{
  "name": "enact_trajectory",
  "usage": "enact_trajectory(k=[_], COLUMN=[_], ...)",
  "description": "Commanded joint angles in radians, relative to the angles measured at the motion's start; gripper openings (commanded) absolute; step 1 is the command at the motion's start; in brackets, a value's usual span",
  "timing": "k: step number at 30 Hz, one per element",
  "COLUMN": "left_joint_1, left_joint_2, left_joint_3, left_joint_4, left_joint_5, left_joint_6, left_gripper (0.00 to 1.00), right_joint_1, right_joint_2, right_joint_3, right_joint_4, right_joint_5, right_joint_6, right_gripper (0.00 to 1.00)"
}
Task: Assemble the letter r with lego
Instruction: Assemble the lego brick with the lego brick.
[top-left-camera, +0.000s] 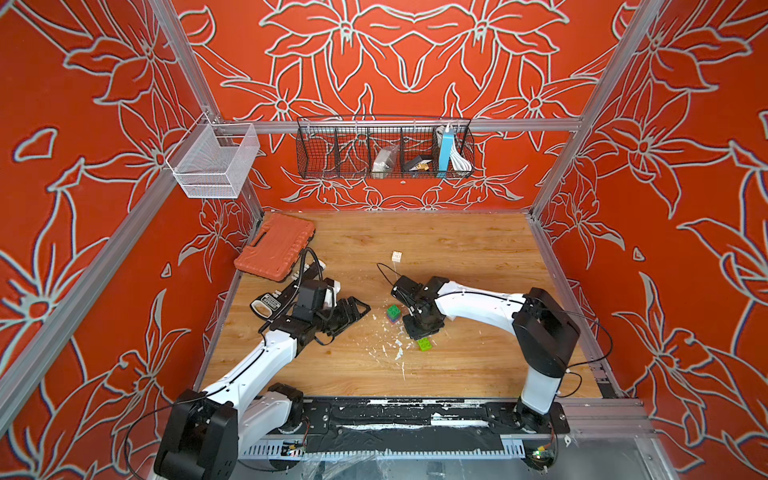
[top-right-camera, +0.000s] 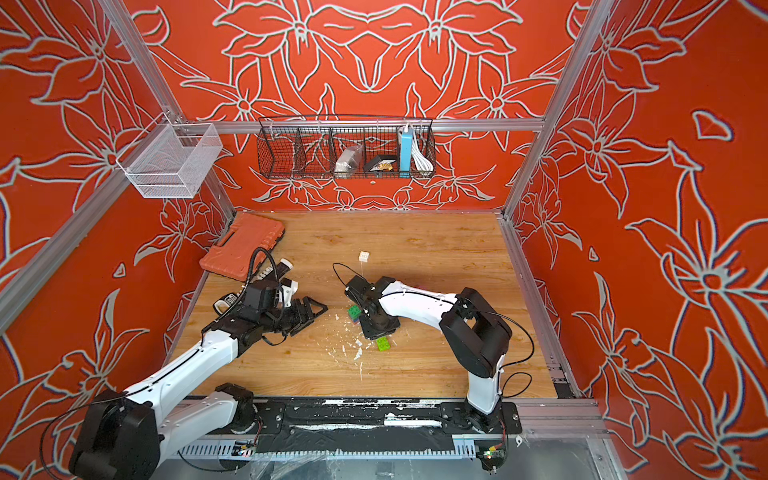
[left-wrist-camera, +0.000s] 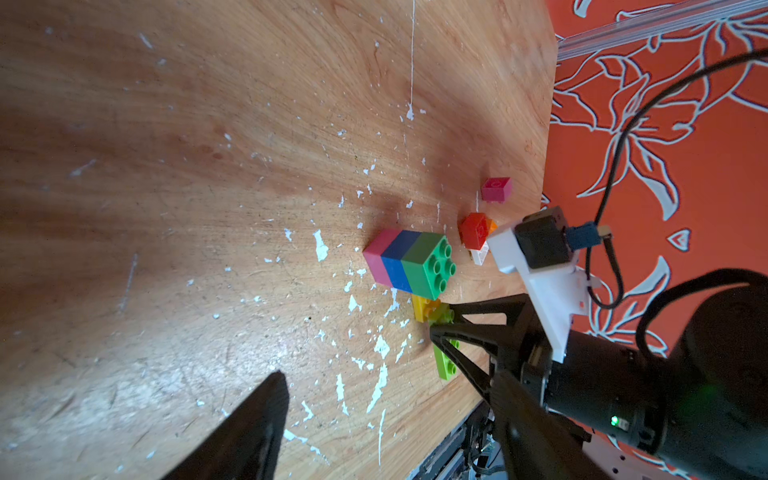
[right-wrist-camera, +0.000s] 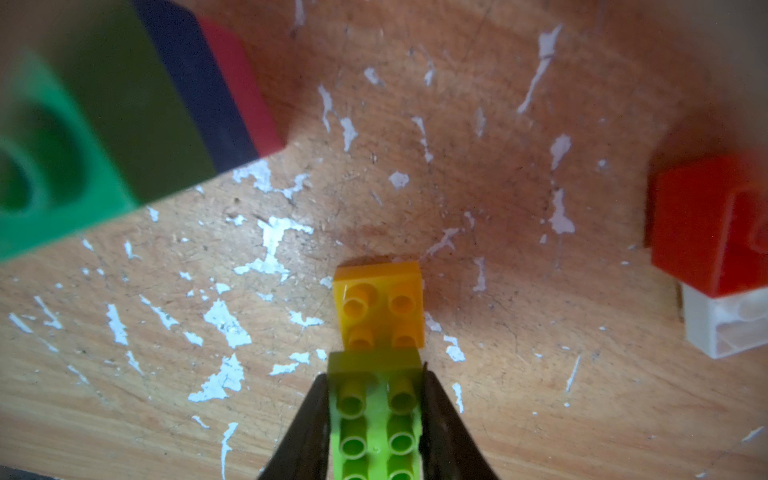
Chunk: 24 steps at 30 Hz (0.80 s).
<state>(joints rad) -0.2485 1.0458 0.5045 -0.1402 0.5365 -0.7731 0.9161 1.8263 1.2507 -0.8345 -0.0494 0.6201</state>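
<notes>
My right gripper (right-wrist-camera: 376, 378) is shut on a lime lego brick (right-wrist-camera: 376, 419), whose far end overlaps a yellow brick (right-wrist-camera: 380, 305) lying on the wooden table. Close beside it stands a stack of pink, blue and green bricks (top-left-camera: 393, 313). In the right wrist view a red brick (right-wrist-camera: 706, 224) leans on a white one (right-wrist-camera: 723, 328). A pink brick (left-wrist-camera: 496, 190) lies further off. Another white brick (top-left-camera: 396, 256) sits alone towards the back. My left gripper (top-left-camera: 359, 318) hovers open and empty to the left of the stack.
A ribbed orange case (top-left-camera: 276, 247) lies at the back left corner, with a black-and-white tool (top-left-camera: 268, 305) under my left arm. White flecks of debris (top-left-camera: 390, 345) litter the table middle. Wire baskets (top-left-camera: 384, 147) hang on the back wall.
</notes>
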Motion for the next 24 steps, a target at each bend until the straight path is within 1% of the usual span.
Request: enact_trajectory(k=[1, 14, 24], left_joint_1=[0.007, 0.008, 0.008], left_joint_2=[0.0, -0.024, -0.032], left_joint_3=[0.007, 0.005, 0.006], left_joint_4=[0.002, -0.017, -0.025], left_joint_5=[0.008, 0.008, 0.006], left_joint_6=[0.021, 0.029, 0.03], left_gripper=[0.78, 0.78, 0.78], right_joint_1=[-0.011, -0.021, -0.007], right_joint_2=[0.027, 0.05, 0.083], right_joint_3=[0.023, 0.006, 0.005], right_joint_4=[-0.018, -0.006, -0.055], right_joint_5=[-0.002, -0.029, 0.029], right_joint_6=[0.013, 0.006, 0.024], right_gripper=[0.0, 0.0, 0.0])
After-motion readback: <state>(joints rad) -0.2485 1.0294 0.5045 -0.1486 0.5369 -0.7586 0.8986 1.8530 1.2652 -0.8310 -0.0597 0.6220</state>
